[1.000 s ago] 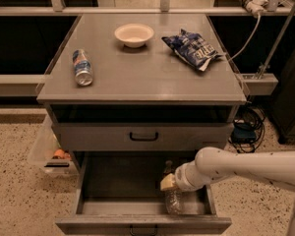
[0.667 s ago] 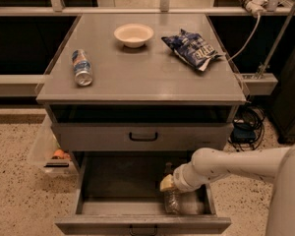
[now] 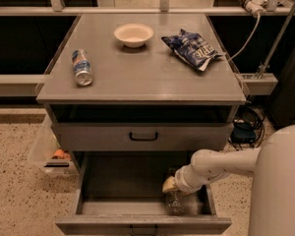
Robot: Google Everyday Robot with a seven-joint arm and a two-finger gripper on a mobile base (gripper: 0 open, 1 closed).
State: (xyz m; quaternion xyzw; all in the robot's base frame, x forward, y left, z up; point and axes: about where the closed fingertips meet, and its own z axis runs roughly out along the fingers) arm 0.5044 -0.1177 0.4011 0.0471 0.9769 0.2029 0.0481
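Observation:
My gripper (image 3: 170,185) reaches down into the open bottom drawer (image 3: 113,208) of a grey cabinet, at the drawer's right side. Its yellowish tip sits right on top of a clear plastic bottle (image 3: 176,202) that lies near the drawer's front right corner. The white arm (image 3: 221,165) comes in from the right, and its wide body fills the lower right corner of the view.
On the cabinet top (image 3: 142,70) lie a tipped can (image 3: 82,67), a white bowl (image 3: 133,34) and a blue chip bag (image 3: 193,48). The drawer above (image 3: 143,136) is closed. A clear bin (image 3: 51,151) stands on the floor to the left, and cables (image 3: 246,127) hang at the right.
The arm has drawn a little to the left and its body now covers more of the lower right. The gripper stays at the bottle in the drawer.

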